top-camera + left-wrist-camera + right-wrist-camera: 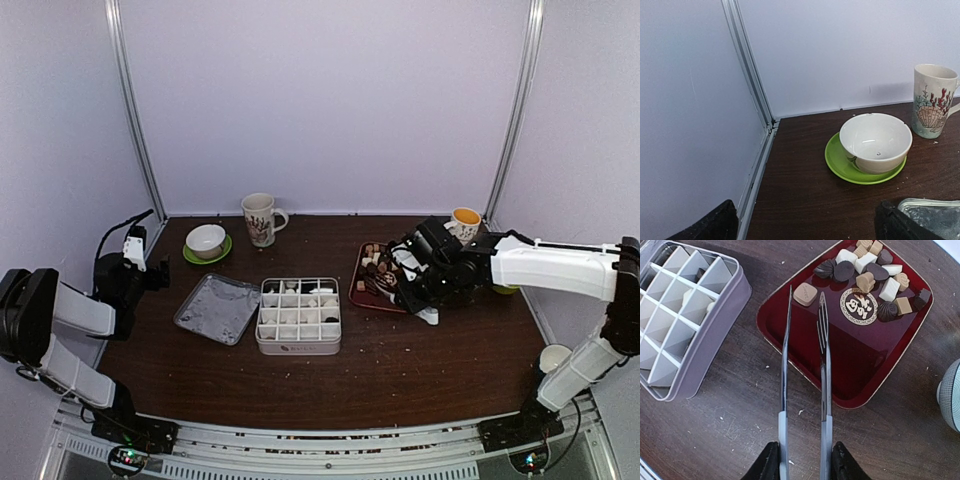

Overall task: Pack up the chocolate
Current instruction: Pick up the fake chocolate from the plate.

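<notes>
The chocolate, dark, tan and white pieces, lies heaped at the far end of a red tray. One tan piece sits apart from the heap. My right gripper is shut on white-handled metal tongs. The tongs' tips stand slightly apart over the tray, on either side of the tan piece. A white divided box to the tray's left holds a few pieces in its cells. My left gripper is open and empty, near the table's left edge, far from the tray.
A metal lid lies left of the box. A white bowl on a green saucer and a seashell mug stand at the back left. A yellow-filled cup stands behind the right arm, and a white cup at the right edge.
</notes>
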{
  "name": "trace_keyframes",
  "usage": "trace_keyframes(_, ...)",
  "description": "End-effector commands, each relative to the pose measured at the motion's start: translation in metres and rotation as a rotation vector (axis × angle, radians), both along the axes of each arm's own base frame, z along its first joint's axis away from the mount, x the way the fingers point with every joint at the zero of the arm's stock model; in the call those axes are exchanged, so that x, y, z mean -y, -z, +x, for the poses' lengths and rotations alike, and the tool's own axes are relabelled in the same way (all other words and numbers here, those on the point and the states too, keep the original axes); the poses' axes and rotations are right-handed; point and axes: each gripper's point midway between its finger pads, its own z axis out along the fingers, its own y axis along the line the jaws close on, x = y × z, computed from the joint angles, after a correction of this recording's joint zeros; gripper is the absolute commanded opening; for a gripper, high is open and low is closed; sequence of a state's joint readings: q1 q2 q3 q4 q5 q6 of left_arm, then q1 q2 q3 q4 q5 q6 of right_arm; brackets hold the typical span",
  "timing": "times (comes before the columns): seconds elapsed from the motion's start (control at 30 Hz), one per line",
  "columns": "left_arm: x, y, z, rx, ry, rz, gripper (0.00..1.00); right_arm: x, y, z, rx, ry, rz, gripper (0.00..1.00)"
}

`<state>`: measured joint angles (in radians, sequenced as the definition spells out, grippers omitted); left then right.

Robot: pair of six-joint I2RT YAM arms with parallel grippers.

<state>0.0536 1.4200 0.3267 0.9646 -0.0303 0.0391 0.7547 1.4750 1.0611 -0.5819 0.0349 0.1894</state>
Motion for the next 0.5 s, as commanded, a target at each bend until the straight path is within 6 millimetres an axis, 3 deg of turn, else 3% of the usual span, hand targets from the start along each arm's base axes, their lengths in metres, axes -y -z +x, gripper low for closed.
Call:
trace_keyframes(0.0,-0.004,-0.011,0.004,0.037,-0.013,-0.006,0.98,-0.006,-0.006,0.017,0.011,0.022,-0.004,0.35)
trace_keyframes(0.2,-0.004,-0.010,0.004,0.037,-0.015,-0.006,0.98,-0.010,0.005,0.029,-0.009,0.042,-0.040,0.36)
trace_keyframes(0.47,-0.004,-0.011,0.004,0.037,-0.015,-0.006,0.98,-0.007,0.006,0.027,-0.014,0.046,-0.039,0.35)
